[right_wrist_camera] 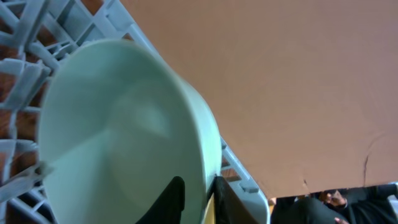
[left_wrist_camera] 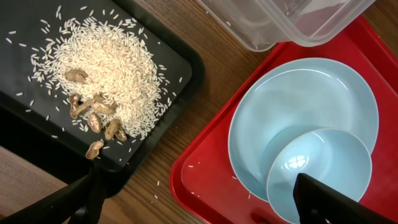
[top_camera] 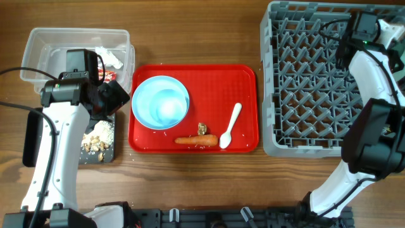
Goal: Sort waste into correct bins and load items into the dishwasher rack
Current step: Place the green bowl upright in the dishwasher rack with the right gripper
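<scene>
Your right claw (right_wrist_camera: 199, 196) is opening at the rim of the green bowl (right_wrist_camera: 118, 130), tipped on edge in the rack (right_wrist_camera: 15, 25); left claw (left_wrist_camera: 205, 196) gapes empty.

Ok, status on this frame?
Left gripper open, empty, between black tray and red tray. Right gripper opening at pale green bowl rim, at the rack. Carrot, spoon, blue bowl on plate not yet sorted. Nothing blocking.
</scene>
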`<state>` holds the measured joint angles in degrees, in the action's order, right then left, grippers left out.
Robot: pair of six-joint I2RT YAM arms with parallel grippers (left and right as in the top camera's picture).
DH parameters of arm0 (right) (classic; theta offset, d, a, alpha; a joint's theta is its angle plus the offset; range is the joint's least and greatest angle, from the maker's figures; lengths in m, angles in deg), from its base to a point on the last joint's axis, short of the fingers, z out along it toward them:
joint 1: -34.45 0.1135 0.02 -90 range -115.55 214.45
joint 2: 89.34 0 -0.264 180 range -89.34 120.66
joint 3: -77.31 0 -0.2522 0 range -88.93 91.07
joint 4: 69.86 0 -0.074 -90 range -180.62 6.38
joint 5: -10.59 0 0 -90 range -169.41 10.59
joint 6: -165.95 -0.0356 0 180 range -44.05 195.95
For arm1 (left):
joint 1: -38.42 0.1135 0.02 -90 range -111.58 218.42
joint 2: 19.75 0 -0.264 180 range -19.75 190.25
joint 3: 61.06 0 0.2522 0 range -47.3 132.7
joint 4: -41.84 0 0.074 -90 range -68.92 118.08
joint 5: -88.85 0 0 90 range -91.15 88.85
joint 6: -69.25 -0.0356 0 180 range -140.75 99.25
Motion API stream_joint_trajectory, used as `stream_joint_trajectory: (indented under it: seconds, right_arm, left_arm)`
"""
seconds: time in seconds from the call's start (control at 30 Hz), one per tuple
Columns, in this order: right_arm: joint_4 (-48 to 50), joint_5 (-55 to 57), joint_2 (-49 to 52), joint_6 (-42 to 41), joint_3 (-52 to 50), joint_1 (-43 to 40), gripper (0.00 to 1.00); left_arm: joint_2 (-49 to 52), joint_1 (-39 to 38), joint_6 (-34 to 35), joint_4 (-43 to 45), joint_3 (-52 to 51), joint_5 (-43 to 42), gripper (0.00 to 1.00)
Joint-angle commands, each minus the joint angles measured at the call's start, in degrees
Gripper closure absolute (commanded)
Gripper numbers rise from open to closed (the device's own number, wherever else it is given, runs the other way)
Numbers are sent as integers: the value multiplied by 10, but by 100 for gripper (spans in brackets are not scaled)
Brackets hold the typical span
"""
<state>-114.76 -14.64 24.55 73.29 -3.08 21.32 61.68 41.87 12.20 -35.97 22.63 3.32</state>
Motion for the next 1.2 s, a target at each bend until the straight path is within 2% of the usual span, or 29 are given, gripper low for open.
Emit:
stream_joint_trajectory:
  seconds: [0.0,0.33,0.43,0.67,0.8,0.9,0.93,1.0,1.07,1.17]
  right_arm:
    - [-13,-83,10,-8,-9,11,53]
    - [-14,-124,1,-23,-9,13,46]
    - [-10,-168,-22,-18,-9,21,37]
    - [-4,-265,-98,2,-9,32,28]
    - [-49,-295,-143,12,-9,32,24]
    - [-106,-408,-179,12,-9,32,18]
    - [-127,-476,-192,12,-9,32,18]
    - [-160,-694,-215,26,-9,32,18]
    - [-177,-825,-219,38,-9,39,18]
    - [-211,-902,-216,37,-9,94,18]
  left_arm:
    - [-7,2,8,2,3,-3,2]
    - [-7,2,8,2,3,-4,2]
    - [-7,2,8,2,3,-6,2]
    - [-7,2,8,2,3,-5,2]
    - [-7,2,8,4,3,-5,2]
    - [-7,2,8,4,3,-6,2]
    - [-7,2,8,4,3,-6,2]
    - [-7,2,7,4,3,-6,0]
    - [-7,2,7,3,3,-5,0]
    - [-7,2,7,0,3,-5,0]
